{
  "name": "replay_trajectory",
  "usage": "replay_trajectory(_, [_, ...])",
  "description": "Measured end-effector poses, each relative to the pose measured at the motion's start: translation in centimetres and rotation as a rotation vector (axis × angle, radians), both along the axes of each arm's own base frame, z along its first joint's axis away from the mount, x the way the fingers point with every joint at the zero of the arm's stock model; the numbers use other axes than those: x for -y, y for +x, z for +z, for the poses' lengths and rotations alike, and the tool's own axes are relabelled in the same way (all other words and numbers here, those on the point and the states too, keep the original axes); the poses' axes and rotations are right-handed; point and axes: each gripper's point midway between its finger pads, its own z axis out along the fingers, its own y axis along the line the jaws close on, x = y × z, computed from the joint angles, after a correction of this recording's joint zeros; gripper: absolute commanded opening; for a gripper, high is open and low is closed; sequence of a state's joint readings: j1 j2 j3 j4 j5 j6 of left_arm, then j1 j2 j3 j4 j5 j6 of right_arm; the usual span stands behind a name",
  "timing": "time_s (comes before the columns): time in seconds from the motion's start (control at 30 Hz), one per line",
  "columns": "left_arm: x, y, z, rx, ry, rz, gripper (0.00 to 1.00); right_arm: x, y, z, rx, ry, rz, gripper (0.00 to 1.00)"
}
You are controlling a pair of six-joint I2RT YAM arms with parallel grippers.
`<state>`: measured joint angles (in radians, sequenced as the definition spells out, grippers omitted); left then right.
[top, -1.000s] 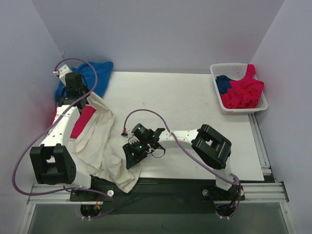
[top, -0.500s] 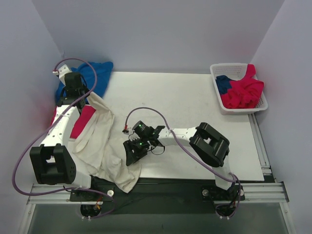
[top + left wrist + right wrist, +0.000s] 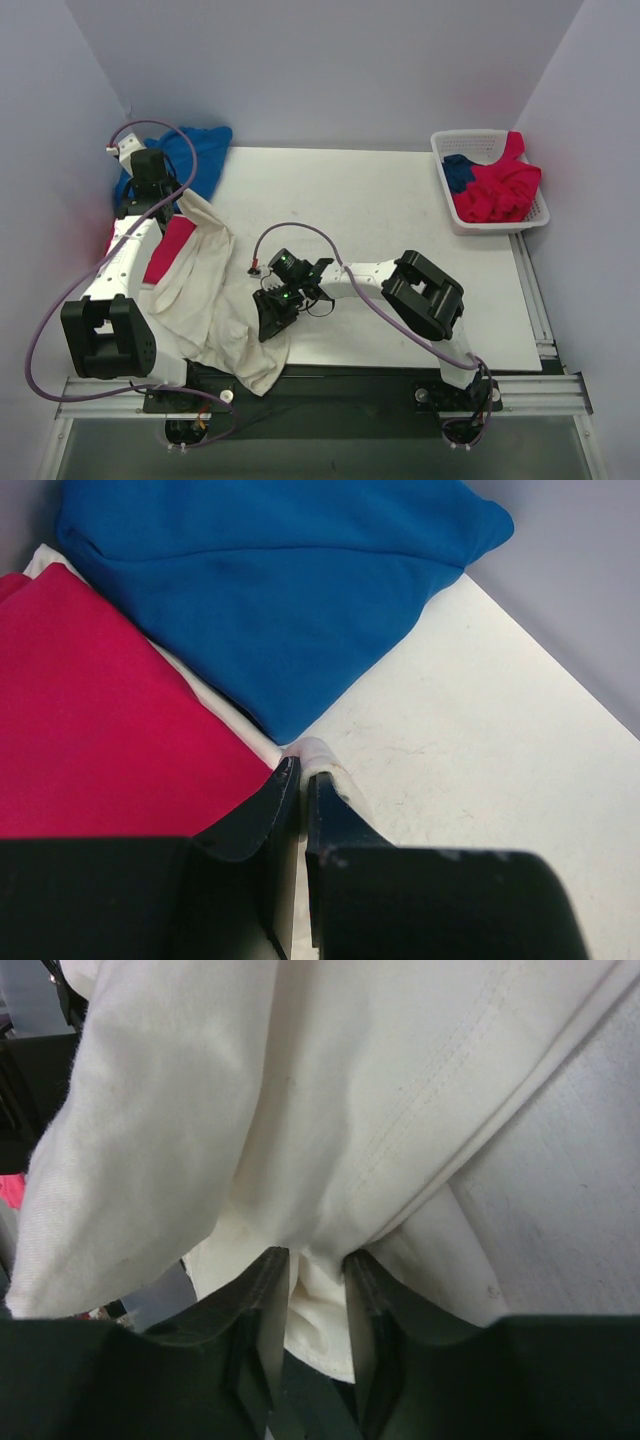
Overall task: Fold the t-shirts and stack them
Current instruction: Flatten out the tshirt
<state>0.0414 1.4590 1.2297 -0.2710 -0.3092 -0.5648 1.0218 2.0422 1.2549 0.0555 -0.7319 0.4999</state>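
The large cream-white t-shirt (image 3: 205, 290) lies crumpled along the table's left side and hangs over the near edge. My left gripper (image 3: 181, 203) is shut on its far corner (image 3: 322, 756), jaws pressed together (image 3: 297, 770). Beside that corner lie a royal blue t-shirt (image 3: 270, 580) and a crimson-pink t-shirt (image 3: 90, 710), partly under the cream cloth. My right gripper (image 3: 268, 325) sits at the shirt's near right hem. Its fingers (image 3: 316, 1258) are still closing around a fold of the cream cloth (image 3: 300, 1090).
A white lattice basket (image 3: 470, 134) stands at the far right corner with crimson-pink (image 3: 495, 190) and blue (image 3: 458, 172) cloth heaped in it. The blue t-shirt (image 3: 200, 150) rests against the back wall at the far left. Bare tabletop (image 3: 400, 210) stretches between the arms and the basket.
The right gripper has crept a little left and toward the near edge onto the cream hem, and its jaws have narrowed around the fold. The left arm has stayed put.
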Motion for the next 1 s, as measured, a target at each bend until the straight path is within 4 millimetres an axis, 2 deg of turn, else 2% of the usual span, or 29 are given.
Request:
replay_trajectory(0.07, [0.0, 0.0, 0.0, 0.0, 0.0, 0.0, 0.0, 0.0, -0.1, 0.0, -0.002, -0.003, 0.001, 0.19])
replay_trajectory(0.2, [0.0, 0.0, 0.0, 0.0, 0.0, 0.0, 0.0, 0.2, -0.2, -0.1, -0.006, -0.013, 0.002, 0.0])
replay_trajectory(0.4, [0.1, 0.0, 0.0, 0.002, -0.001, -0.003, 0.0, 0.4, 0.0, -0.4, 0.003, -0.028, -0.007, 0.0])
replay_trajectory(0.57, [0.1, 0.1, 0.0, 0.004, -0.003, -0.005, 0.0, 1.5, 0.9, -0.9, 0.058, -0.093, -0.043, 0.0])
replay_trajectory(0.77, [0.2, 0.1, 0.1, 0.006, -0.008, -0.012, 0.0, 4.4, 3.8, 1.3, 0.203, -0.145, -0.139, 0.0])
replay_trajectory(0.9, [0.4, 0.2, 0.1, 0.007, -0.013, -0.022, 0.0, 7.3, 7.7, 3.6, 0.305, -0.166, -0.254, 0.0])
replay_trajectory(1.0, [0.6, 0.2, 0.1, 0.008, -0.018, -0.031, 0.0, 9.3, 10.4, 4.5, 0.37, -0.198, -0.329, 0.0])
